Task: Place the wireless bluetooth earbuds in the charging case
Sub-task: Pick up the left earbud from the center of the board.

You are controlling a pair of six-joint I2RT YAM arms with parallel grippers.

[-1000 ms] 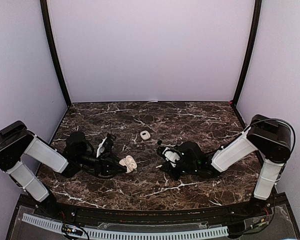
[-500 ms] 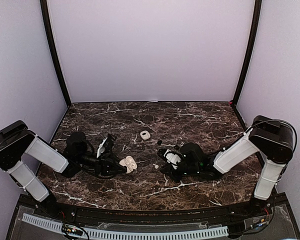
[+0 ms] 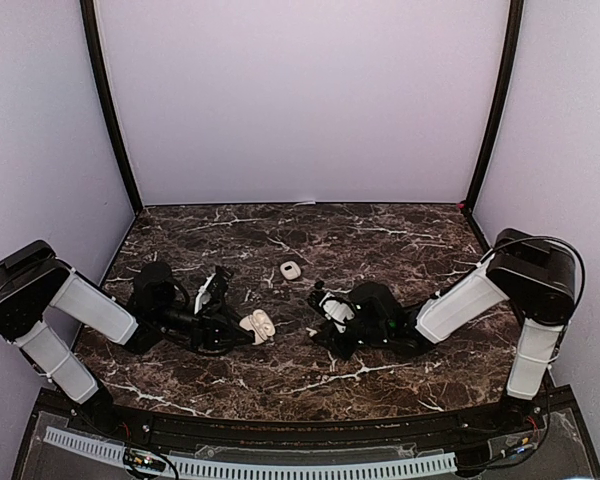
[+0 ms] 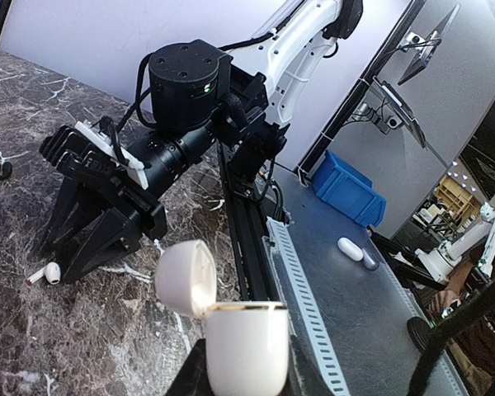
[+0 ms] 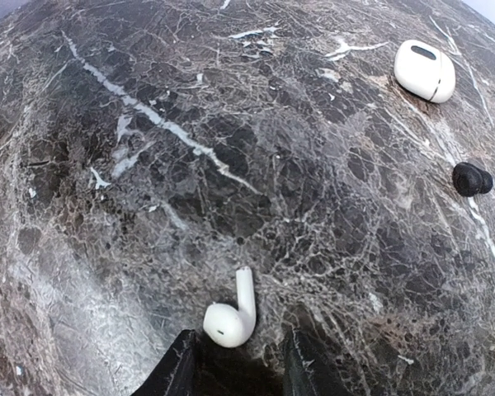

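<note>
Left gripper (image 3: 238, 326): I have it clamped on the open charging case (image 4: 246, 342), well above the tabletop (image 3: 380, 230), left of the middle and toward the near edge.
Open charging case: one. The lid is hinged back and tipped up to the left in the left wrist view. From here I cannot tell whether its wells are filled.
Right gripper (image 5: 239, 367): the jaws are parted a little, with the tips down at the marble just right of the middle. They grip nothing as far as I can see.
White earbud (image 5: 229, 318): one in sight, lying flat on the tabletop. Its round head sits at the mouth of the right gripper's jaws and its stem points away from them. It lies between the fingertips (image 5: 181, 367) and does not look pinched.
Black earbud (image 5: 472, 178): one I can be sure of, lying on the marble toward the back edge. It is apart from the white earbud and nearer the closed case (image 5: 425, 70).
Closed case: one small white pebble with its lid shut, about the centre of the tabletop. It lies farther back than both earbuds, and neither gripper touches it.
Count: two cases and two earbuds, one white and one black. I cannot identify a dark speck at the right edge of the right wrist view.
</note>
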